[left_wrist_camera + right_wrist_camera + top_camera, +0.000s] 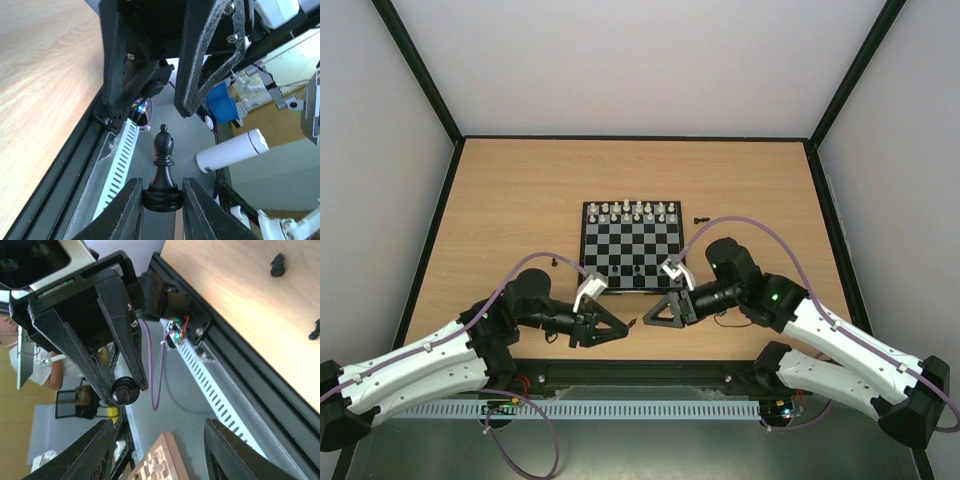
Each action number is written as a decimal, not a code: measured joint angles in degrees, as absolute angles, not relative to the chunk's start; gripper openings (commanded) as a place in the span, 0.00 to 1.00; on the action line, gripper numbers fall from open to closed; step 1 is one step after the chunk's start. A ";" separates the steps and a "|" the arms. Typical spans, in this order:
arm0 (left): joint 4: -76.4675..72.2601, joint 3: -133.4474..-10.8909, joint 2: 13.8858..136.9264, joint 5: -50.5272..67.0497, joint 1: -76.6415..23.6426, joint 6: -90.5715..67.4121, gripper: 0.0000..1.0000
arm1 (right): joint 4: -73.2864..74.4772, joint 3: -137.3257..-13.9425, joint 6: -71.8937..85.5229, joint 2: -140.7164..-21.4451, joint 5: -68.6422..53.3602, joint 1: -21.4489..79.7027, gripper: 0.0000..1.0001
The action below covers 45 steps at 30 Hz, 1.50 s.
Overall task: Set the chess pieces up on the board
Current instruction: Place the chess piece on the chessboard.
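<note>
Since a handover between arms appears intended, we hold the black bishop [163, 165] by its base in the nearly closed left gripper [162, 197], just before the board [586, 262], facing the right gripper [159, 452], whose jaws stand apart, empty.

Wooden table [520, 200], white slotted cable duct [620, 409], pale enclosure walls [620, 60]

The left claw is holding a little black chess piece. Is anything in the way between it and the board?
Nothing visible lies on the table between the black piece and the board. The open right claw faces the left claw close by, just off the board's near edge, beside that path.
</note>
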State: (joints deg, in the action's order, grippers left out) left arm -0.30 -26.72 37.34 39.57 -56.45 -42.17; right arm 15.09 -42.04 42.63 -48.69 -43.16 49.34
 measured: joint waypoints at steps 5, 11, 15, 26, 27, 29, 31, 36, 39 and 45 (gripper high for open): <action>0.23 -27.49 39.72 40.16 -59.33 -39.79 0.23 | 12.99 -40.10 43.64 -48.66 -48.64 49.34 0.50; 1.37 -27.51 42.11 40.29 -61.25 -37.93 0.23 | 11.11 -39.90 44.16 -48.99 -52.38 49.34 0.47; 1.65 -27.51 42.61 40.32 -61.49 -37.23 0.23 | 10.98 -39.79 43.94 -50.06 -53.56 49.34 0.46; 1.56 -28.14 44.29 40.73 -61.87 -36.34 0.22 | 11.11 -38.61 42.54 -53.34 -54.02 50.43 0.40; 1.58 -28.14 44.49 40.75 -61.93 -36.29 0.22 | 11.09 -38.61 42.52 -53.60 -53.98 50.89 0.40; 1.56 -28.14 44.86 40.80 -62.04 -36.25 0.22 | 11.05 -38.61 42.44 -54.19 -53.89 51.94 0.38; 1.54 -28.14 45.25 40.93 -62.08 -36.16 0.22 | 11.00 -38.63 42.37 -54.83 -53.71 53.08 0.35; 1.39 -28.14 45.84 40.99 -62.19 -36.14 0.22 | 10.81 -38.72 42.09 -56.16 -53.17 55.24 0.27; 1.10 -28.14 45.87 41.08 -62.41 -36.14 0.22 | 10.79 -38.72 41.95 -56.40 -52.75 55.57 0.25; 0.58 -28.14 46.59 41.21 -63.02 -36.12 0.22 | 10.68 -38.74 41.93 -56.49 -52.14 55.59 0.23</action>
State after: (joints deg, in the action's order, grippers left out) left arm 0.58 -28.14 46.59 41.21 -63.02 -36.12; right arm 10.68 -38.74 41.93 -56.49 -52.14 55.59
